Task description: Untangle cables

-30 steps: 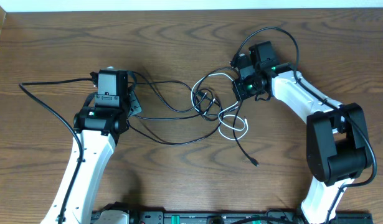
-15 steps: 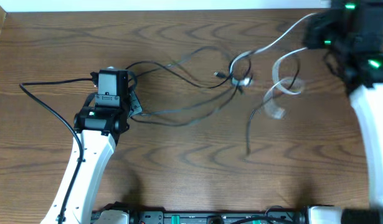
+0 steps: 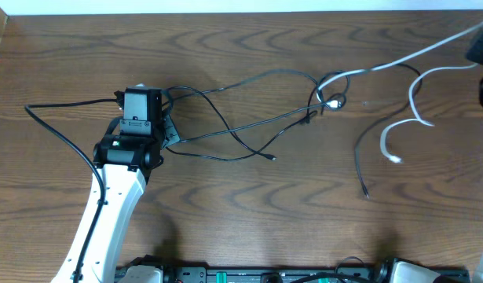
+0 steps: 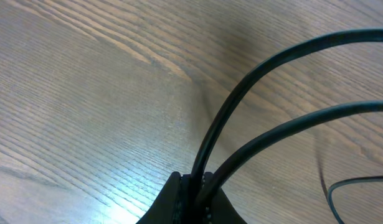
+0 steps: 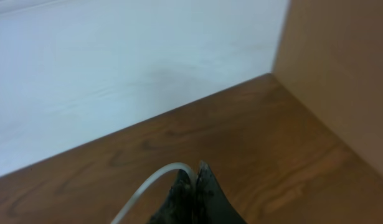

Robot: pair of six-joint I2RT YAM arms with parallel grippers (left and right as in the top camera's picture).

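Two black cables (image 3: pixel 272 73) fan out across the worktop (image 3: pixel 225 31) in the overhead view, running from the left hand (image 3: pixel 167 132) to a small knot (image 3: pixel 329 100) right of centre. From that knot the white cable (image 3: pixel 414 56) stretches in a nearly straight line to the upper right edge, and a slack white loop curls below it. One loose black plug end (image 3: pixel 365 194) lies apart, lower right.

Left wrist view: the left hand (image 4: pixel 192 198) is pinched shut on two black cables (image 4: pixel 266 68), which rise out of the jaws and bend away over the wood.

Right wrist view: the right hand (image 5: pixel 194 186) is closed tight on the white cable (image 5: pixel 144 186), high up near the worktop's far corner.

With both ends clamped and the white line this straight, I judge that more pull would likely draw the white cable free of the knot. The thin cords could also slide out of either pinch, or the loose plug could catch in a loop.
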